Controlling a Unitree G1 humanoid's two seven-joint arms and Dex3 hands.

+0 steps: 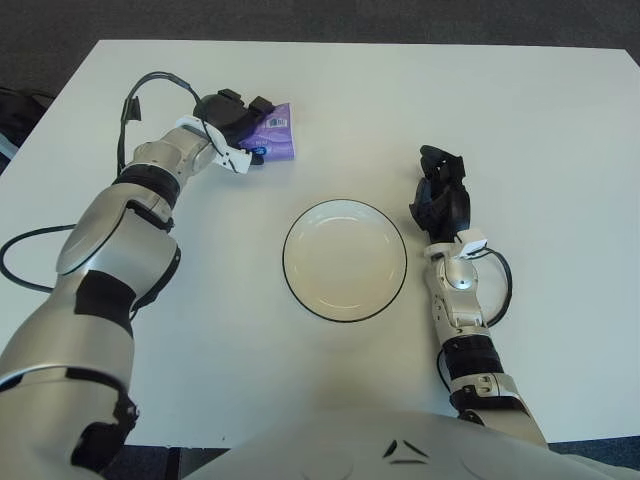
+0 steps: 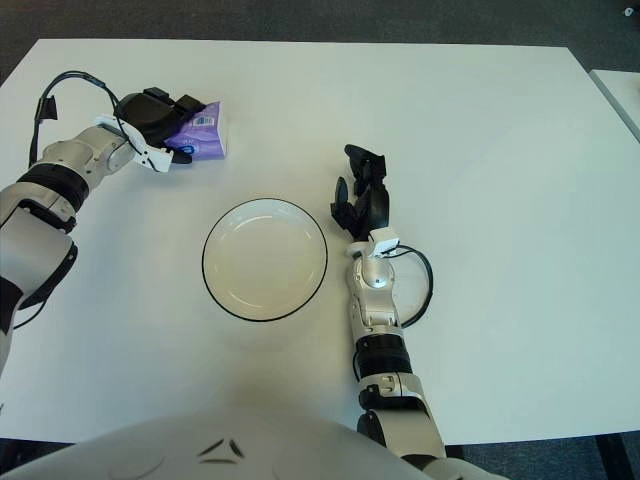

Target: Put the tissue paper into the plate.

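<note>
A purple tissue pack (image 1: pixel 275 135) lies on the white table at the far left. My left hand (image 1: pixel 238 122) is over its left side, black fingers curled around the pack. A white plate with a dark rim (image 1: pixel 345 260) sits empty in the middle of the table, well below and to the right of the pack. My right hand (image 1: pixel 442 195) shows just right of the plate, fingers relaxed and holding nothing.
The white table (image 1: pixel 540 120) stretches to the right and far side. A black cable (image 1: pixel 150 85) loops above my left forearm, and another cable (image 1: pixel 20 265) curves at the table's left edge.
</note>
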